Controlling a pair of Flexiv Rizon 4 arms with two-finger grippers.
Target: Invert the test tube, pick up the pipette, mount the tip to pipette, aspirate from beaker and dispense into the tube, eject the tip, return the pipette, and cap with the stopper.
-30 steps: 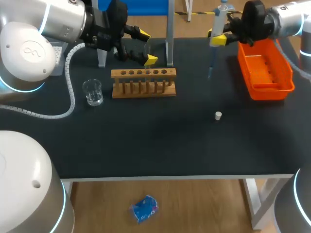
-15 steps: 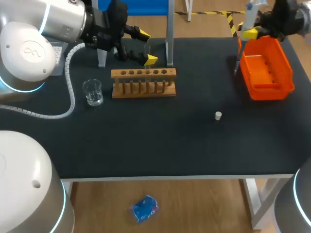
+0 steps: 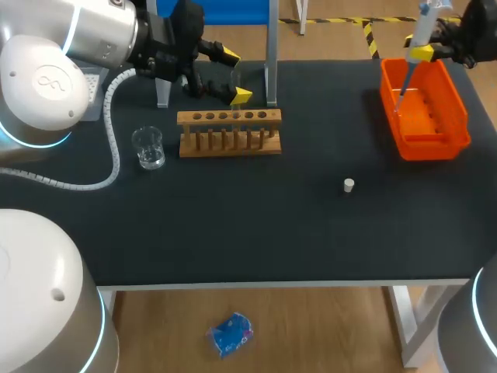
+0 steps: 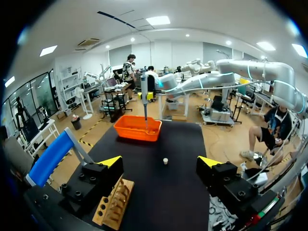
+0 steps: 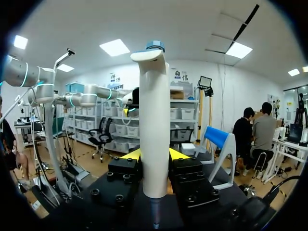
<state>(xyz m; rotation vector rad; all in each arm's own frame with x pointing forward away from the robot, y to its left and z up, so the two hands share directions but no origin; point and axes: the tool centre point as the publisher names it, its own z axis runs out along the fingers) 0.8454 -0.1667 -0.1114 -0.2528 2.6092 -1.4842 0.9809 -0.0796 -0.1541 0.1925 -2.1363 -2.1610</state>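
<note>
Right end effector [image 3: 423, 53] clamps the pipette [image 3: 420, 29] over the orange bin [image 3: 458, 116]; left end effector [image 3: 237, 76] gapes. Ejected off-centre, the tip [image 3: 402, 92] could hit the worktop [image 3: 272, 217].

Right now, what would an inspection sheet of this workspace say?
Surface: black tabletop, bearing everything below.
Job's things: wooden tube rack; clear glass beaker beside it; small white stopper lying alone; white pipette, tip over the orange plastic bin.
Clutter: nothing seen.
End effectors: left end effector open, near the rack; right end effector shut on the pipette.
Cables: white corrugated conduit hanging along the left arm.
Surroundings: metal stand at the table's rear.
</note>
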